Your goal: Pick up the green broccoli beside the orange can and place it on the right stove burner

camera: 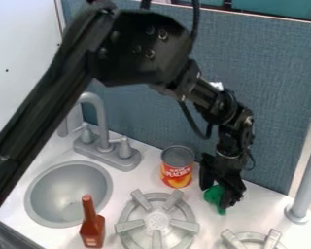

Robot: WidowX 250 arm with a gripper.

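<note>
The black gripper (217, 193) hangs down at the right of the counter, between the can and the grey post. A green object (215, 195) is at its fingertips, partly covered by them; its full shape is hidden. Just left of the gripper, a can (177, 166) with a red and yellow label stands upright, apart from it. A brown-red bottle (92, 226) with a narrow neck stands upright near the front edge, between the sink and a burner.
The grey sink (36, 198) is at left with a faucet (101, 116) behind it. One burner (127, 224) lies front centre, another (249, 239) at the lower right. A blue-grey panel (275, 73) rises behind the counter; a grey post (305, 175) stands at right.
</note>
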